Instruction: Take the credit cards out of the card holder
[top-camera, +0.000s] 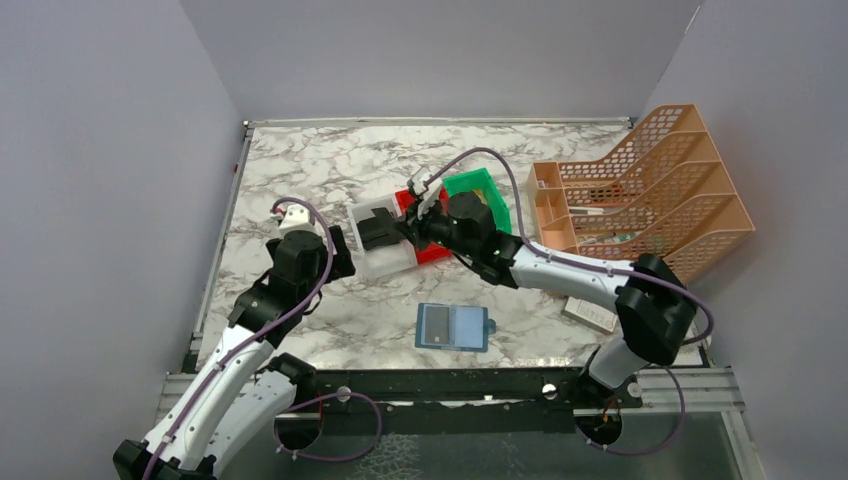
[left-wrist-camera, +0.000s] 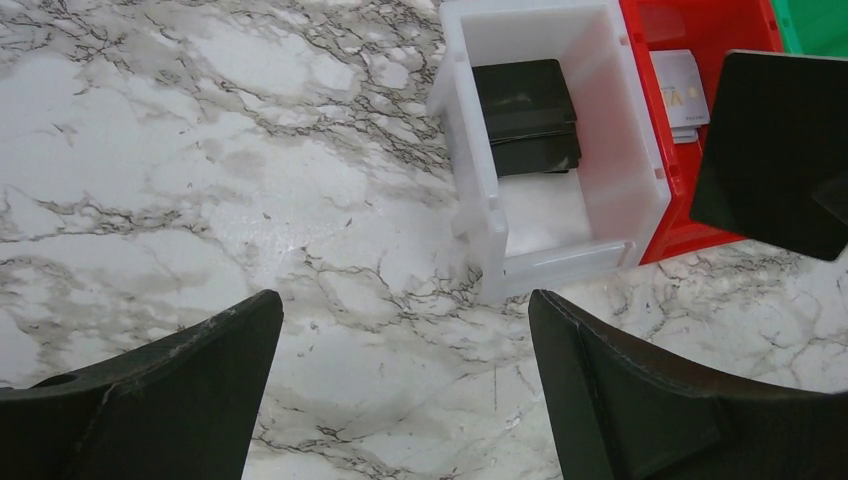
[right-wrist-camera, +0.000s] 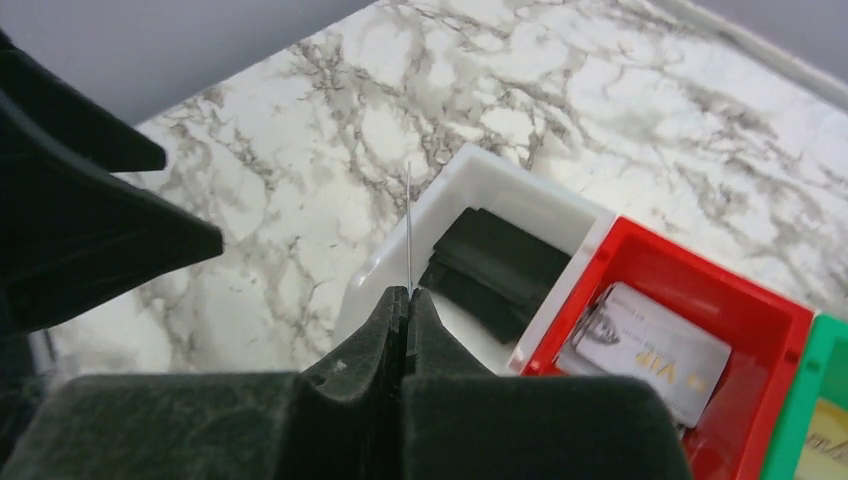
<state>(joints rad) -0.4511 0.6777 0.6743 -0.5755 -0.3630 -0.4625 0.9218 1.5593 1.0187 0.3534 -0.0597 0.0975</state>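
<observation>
Currently the right tool (right-wrist-camera: 408, 298) is clamped on a thin black card (top-camera: 378, 230), which its own wrist view shows edge-on and upright, over the white bin (left-wrist-camera: 640, 190). Just beyond and below the tool's tips a black stack (right-wrist-camera: 495, 265) lies in that bin. To the tool's right, the red bin (right-wrist-camera: 770, 320) holds a pale VIP card (right-wrist-camera: 655, 355). The left tool (left-wrist-camera: 403, 315) stands wide open and empty over bare counter (left-wrist-camera: 200, 200), with the white bin just ahead of it. The card holder (top-camera: 455, 327) lies unfolded on the counter, well behind both tools, toward the arm bases. Whether its pockets hold any card cannot be told.

Assessment: the step in hand appears to be depositing the held card. Recommended practice:
- Lower the card between the bin walls before letting go, so that it cannot skate off the rim.
- Tilt the card flat onto the stack.
- Keep the left tool clear.
</observation>
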